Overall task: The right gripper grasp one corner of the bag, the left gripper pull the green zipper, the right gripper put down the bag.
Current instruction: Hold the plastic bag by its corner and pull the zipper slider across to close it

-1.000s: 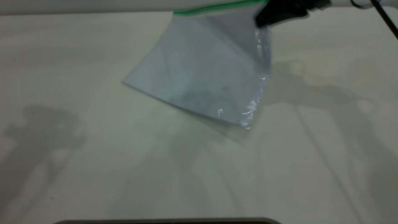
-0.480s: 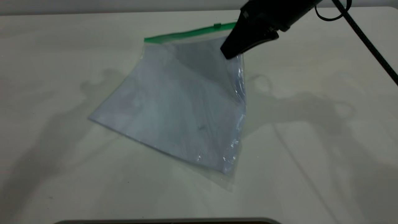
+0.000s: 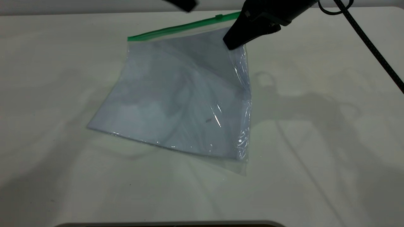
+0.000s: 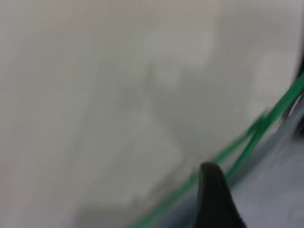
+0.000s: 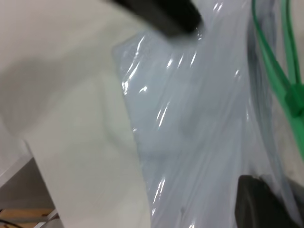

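Across the whole exterior view spreads a pale off-white surface [image 3: 315, 164], matte, crossed by soft grey shadows of the arms; a lighter band runs along its far edge, and a dark rounded rim shows at the near edge. On it, a little left of the middle, lies the bag [image 3: 180, 104], a clear pouch with a bluish-white sheet inside, its near edge and near corners resting on the surface while its far right part is lifted. The zipper [image 3: 180, 28] runs along the far edge, rising toward the right, with a small slider [image 3: 218, 16] near its right end. The right tool [image 3: 235, 42] reaches down from the upper right, a black cable [image 3: 369, 44] trailing behind it, and is clamped on the bag's far right corner [image 3: 235, 15], just below the zipper's end. The left tool [image 3: 183, 3] shows only as a dark tip at the top of the exterior view, above the zipper and apart from it; whether it is open or closed I cannot tell. Its wrist view shows one dark fingertip [image 4: 213, 199] close over the zipper [image 4: 247, 142].
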